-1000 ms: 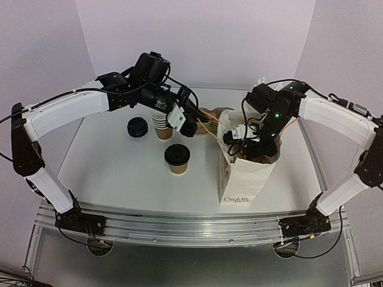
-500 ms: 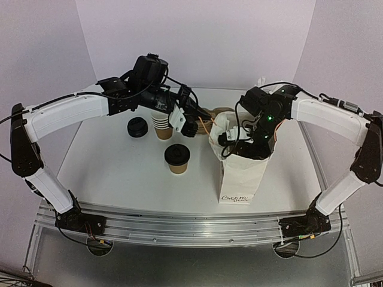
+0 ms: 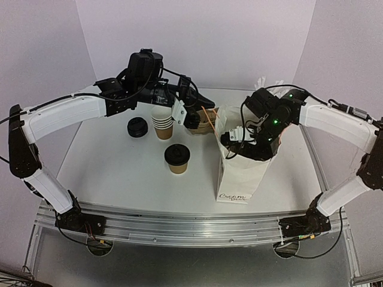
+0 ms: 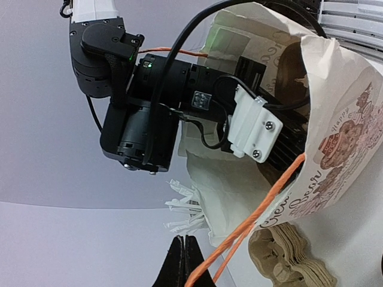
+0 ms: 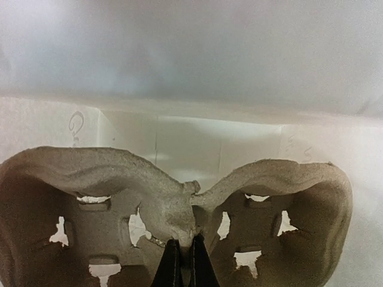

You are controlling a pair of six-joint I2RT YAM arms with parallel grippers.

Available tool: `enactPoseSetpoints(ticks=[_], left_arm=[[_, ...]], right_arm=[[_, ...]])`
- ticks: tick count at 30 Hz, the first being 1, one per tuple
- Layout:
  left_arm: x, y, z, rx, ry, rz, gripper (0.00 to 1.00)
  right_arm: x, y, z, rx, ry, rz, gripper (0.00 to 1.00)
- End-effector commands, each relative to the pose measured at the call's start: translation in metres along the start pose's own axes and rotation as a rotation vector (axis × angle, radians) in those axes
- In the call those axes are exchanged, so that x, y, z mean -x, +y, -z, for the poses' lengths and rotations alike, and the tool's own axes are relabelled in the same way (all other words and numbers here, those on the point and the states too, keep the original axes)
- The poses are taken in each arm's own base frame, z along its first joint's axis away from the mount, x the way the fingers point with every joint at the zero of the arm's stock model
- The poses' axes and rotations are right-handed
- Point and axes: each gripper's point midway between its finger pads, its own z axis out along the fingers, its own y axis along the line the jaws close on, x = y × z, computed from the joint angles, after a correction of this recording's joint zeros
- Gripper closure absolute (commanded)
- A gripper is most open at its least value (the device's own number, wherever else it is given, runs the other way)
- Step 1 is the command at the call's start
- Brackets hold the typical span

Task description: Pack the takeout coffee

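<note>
On my overhead feed the takeout coffee [image 3: 177, 158] stands upright near the middle of the table [image 3: 119, 179], black lid on, untouched by either arm and outside the bag. Behind it, toward the far edge, I see the stack of lidless cups [image 3: 163, 124], and just left of that the stack of black lids [image 3: 137, 127]. The white paper bag [image 3: 239, 173] stands upright right of the middle, its printed front facing the near edge and its mouth open. My left gripper [image 4: 184, 254] hangs over the table between the cup stack and the bag. Its fingers are pinched together, and on the left wrist view the orange handle [image 4: 263, 206] of the bag runs taut from the bag's rim down into them, so I read it as clamped on that cord. A pile of pulp carriers [image 4: 287, 257] lies on the table just beside the bag, toward the far edge. My right arm reaches down into the bag's mouth from the right side. The right wrist view looks inside the bag, where the right gripper [image 5: 184, 254] is clenched on the raised centre ridge of a pulp cup carrier [image 5: 108, 179]. The bag's white walls rise behind the carrier, and its two cup wells spread left and right of the fingers.
</note>
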Motion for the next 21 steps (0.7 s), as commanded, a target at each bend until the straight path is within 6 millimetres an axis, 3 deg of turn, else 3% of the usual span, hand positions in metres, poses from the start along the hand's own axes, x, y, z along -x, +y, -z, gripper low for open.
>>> enactPoseSetpoints(ticks=[1, 13, 21], left_arm=[[0.014, 0.043, 0.015, 0.125, -0.025, -0.066, 1.0], [0.018, 0.036, 0.012, 0.105, -0.062, 0.115, 1.0], [0.019, 0.036, 0.014, 0.109, -0.063, 0.127, 1.0]], right_arm=[[-0.017, 0.004, -0.022, 0.04, 0.086, -0.025, 1.0], [-0.004, -0.006, -0.053, 0.041, 0.122, -0.084, 1.0], [-0.012, -0.003, -0.069, 0.048, 0.15, -0.126, 1.0]])
